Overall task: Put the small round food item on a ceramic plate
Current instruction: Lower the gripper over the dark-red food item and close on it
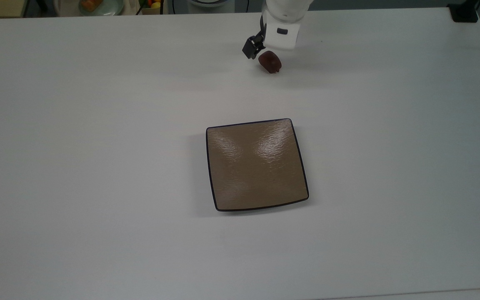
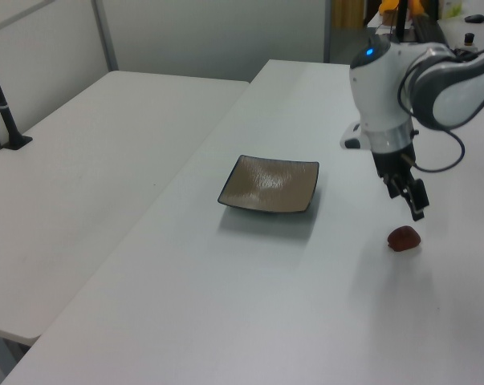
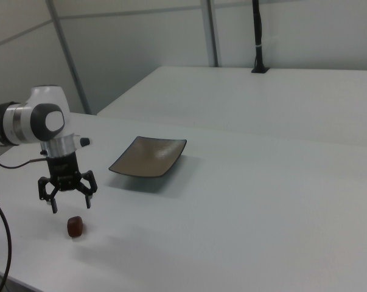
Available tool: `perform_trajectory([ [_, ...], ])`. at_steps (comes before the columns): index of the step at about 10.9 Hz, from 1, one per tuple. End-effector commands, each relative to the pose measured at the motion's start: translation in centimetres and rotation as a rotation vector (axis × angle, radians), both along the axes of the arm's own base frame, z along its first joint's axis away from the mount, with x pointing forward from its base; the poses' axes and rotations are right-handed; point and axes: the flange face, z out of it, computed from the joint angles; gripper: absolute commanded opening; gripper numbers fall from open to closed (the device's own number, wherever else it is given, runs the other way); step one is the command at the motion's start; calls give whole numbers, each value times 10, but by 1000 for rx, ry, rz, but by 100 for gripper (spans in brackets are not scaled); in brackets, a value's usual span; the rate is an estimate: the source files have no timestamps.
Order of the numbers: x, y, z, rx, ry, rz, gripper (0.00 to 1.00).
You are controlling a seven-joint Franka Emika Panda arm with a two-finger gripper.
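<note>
Small round food item [image 1: 270,62] lay on the white table [image 1: 98,166], dark reddish-brown and glossy, near the far edge in the top view, well apart from the ceramic plate [image 1: 256,164]. In the left view it sat toward the left view's right edge [image 2: 404,238]; in the right view, near the front-left corner [image 3: 75,226]. Nothing touched it.

Ceramic plate was square, tan-brown, with a thin dark rim and rippled glaze catching light, near the middle of the table in the top view, bare. It showed also in the left view [image 2: 269,184] and right view [image 3: 148,156].

Gripper [image 3: 67,193] hung above the table close over the item, fingers spread wide with nothing between them, clearest in the right view. In the top view the gripper [image 1: 253,47] was just beside the item on the top view's left; in the left view it [image 2: 411,197] was just above the item. The white arm [image 2: 386,88] curved in from the left view's right.

Table surface was plain matte white. A second white table [image 2: 81,160] stood alongside, with a black post [image 2: 2,100] clamped at its far edge. Pale partition walls [image 3: 140,42] with grey uprights ran behind. Past the far edge in the top view sat a pale greenish plate [image 1: 113,7] with an orange food piece [image 1: 91,4].
</note>
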Motion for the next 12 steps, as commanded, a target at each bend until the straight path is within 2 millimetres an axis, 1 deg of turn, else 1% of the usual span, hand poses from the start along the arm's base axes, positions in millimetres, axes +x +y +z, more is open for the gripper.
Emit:
perform_trajectory([
  [1,-4,14,-35,-39,-9,9,100],
  [2,-2,16,-41,-44,-13,-3,100],
  [4,-2,16,-48,-66,-11,12,100],
  [6,-3,20,-50,-67,-10,22,100],
  [7,-4,21,-56,-77,-2,28,100],
  [9,-5,21,-59,-83,2,33,88],
  [12,-4,22,-60,-83,2,33,55],
])
